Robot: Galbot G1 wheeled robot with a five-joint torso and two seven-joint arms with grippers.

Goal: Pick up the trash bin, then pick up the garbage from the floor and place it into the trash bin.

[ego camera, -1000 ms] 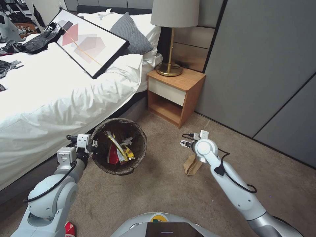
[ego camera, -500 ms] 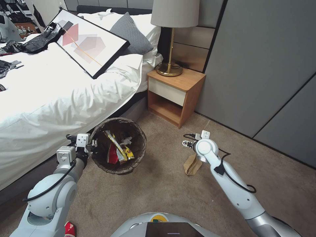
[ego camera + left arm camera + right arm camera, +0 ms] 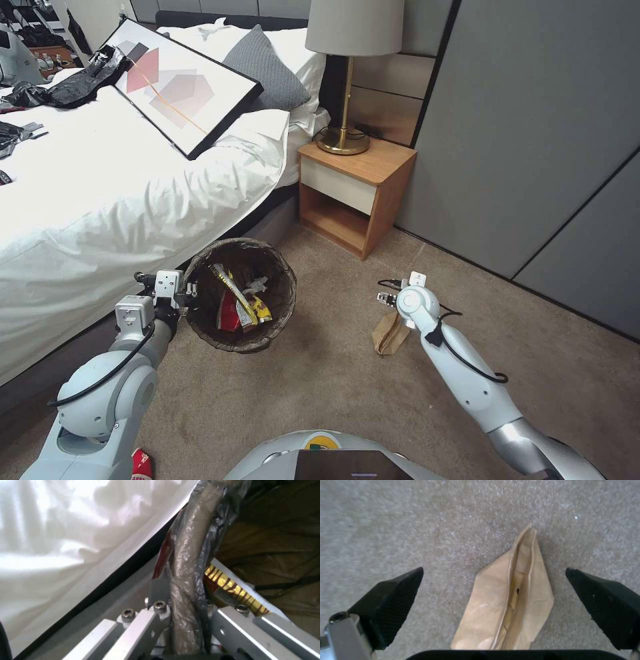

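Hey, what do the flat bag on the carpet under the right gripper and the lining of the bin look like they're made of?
The brown bag looks like matte kraft paper: tan, with sharp creases and a folded seam. It lies flat between the open right gripper fingers. The trash bin liner looks like thin glossy plastic film: dark, crinkled, shiny where it wraps the rim the left gripper clamps.

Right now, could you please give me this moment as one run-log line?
left claw: shut on bin rim, bin held beside bed | right claw: open above paper bag on carpet | bin holds wrappers
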